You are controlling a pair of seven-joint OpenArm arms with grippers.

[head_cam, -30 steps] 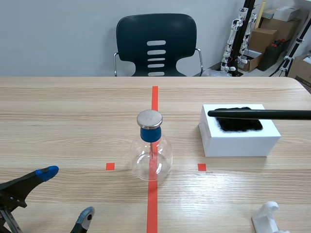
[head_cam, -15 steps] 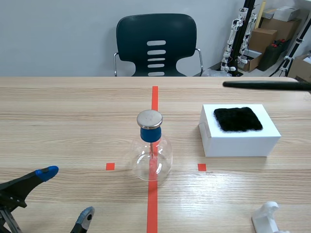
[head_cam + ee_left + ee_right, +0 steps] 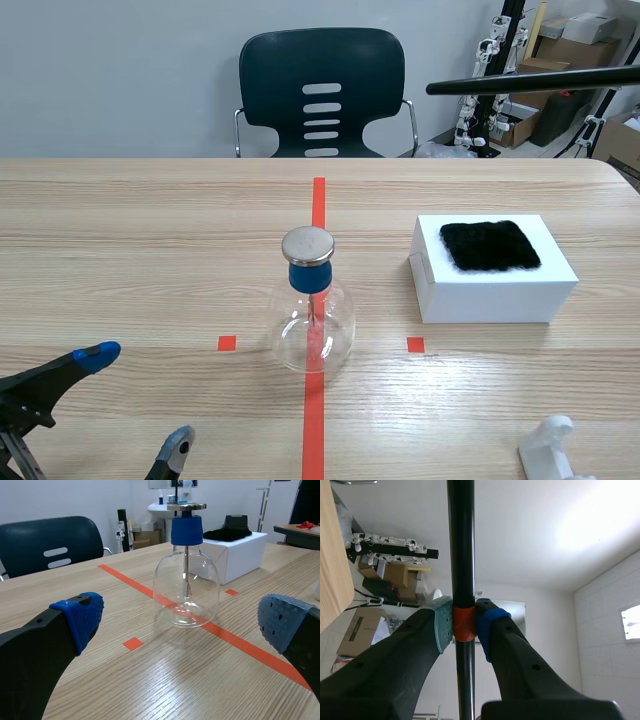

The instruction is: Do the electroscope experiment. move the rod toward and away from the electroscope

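Observation:
The electroscope (image 3: pixel 311 305), a clear glass flask with a blue stopper and a metal disc on top, stands on the red centre tape line; it also shows ahead of my left gripper as the electroscope (image 3: pixel 186 575). A black rod (image 3: pixel 530 81) hangs level, high above the table's right side, its tip pointing left. In the right wrist view my right gripper (image 3: pixel 465 625) is shut on the rod (image 3: pixel 461 540) at an orange band. My left gripper (image 3: pixel 130 400) rests low at the front left, open and holding nothing, its blue pads (image 3: pixel 82 617) wide apart.
A white box (image 3: pixel 492 275) with a black fur cloth (image 3: pixel 490 245) on top sits right of the flask. A white stand (image 3: pixel 553 450) is at the front right edge. A dark chair (image 3: pixel 322 92) stands beyond the table's far side.
The rod has risen from just over the fur cloth on the box to high above the table, staying level. The left arm and the flask have not moved.

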